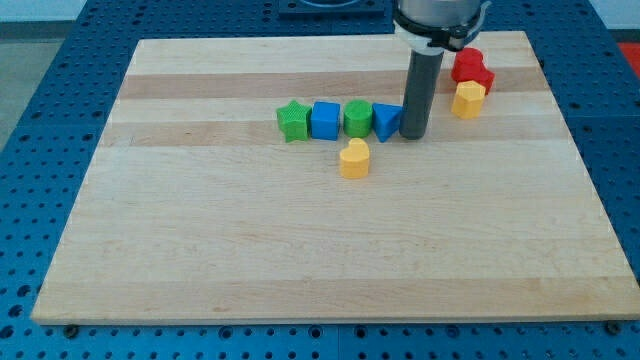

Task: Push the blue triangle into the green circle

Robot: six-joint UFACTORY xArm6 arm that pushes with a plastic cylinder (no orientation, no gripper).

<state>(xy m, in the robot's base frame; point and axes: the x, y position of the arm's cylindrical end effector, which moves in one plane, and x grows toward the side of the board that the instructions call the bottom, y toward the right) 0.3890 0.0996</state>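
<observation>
The blue triangle (386, 120) lies on the wooden board (320, 240), touching the green circle (357, 118) on its left. My tip (414, 135) stands right against the blue triangle's right side. The dark rod rises from there to the arm at the view's top.
A blue cube (325, 120) and a green star (292, 121) continue the row to the left. A yellow heart (354, 158) lies just below the row. A red block (471, 68) and a yellow block (468, 99) sit at the top right.
</observation>
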